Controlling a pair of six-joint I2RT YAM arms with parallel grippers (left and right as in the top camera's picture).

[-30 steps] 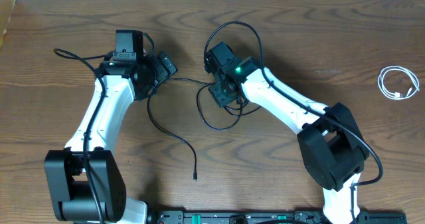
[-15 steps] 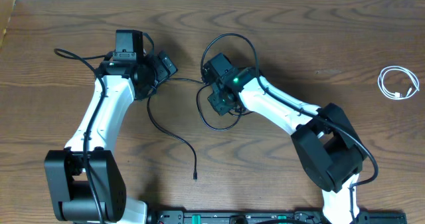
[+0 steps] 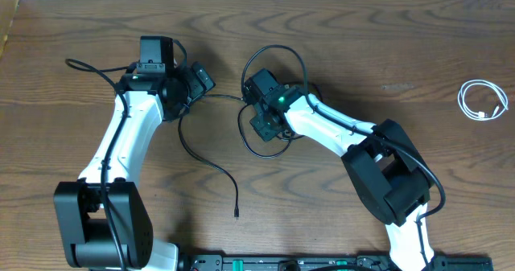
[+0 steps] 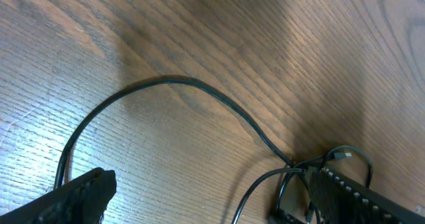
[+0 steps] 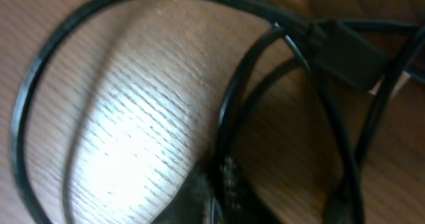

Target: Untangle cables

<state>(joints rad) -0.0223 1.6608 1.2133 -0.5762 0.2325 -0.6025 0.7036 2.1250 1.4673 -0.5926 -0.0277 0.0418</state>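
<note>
Two thin black cables [image 3: 211, 163] lie tangled mid-table, with loops crossing under my right gripper [image 3: 263, 125]. One loose end [image 3: 236, 215] trails toward the front edge. In the right wrist view the right gripper [image 5: 226, 187] is shut on a black cable strand [image 5: 229, 111], next to a black plug [image 5: 345, 51]. My left gripper [image 3: 201, 81] hovers open just left of the tangle. Its fingers [image 4: 80, 194] stand wide apart above a curved black cable [image 4: 199, 91], touching nothing. The short white cable [image 3: 481, 100] lies coiled at the far right.
Thicker black cords run from both arms, one looping over the right wrist [image 3: 278, 54] and one left of the left arm [image 3: 84, 64]. The wooden table [image 3: 386, 46] ends at a white strip along the back.
The right gripper has closed over the tangle and shifted slightly left, its elbow swinging left too. The left arm has not moved.
</note>
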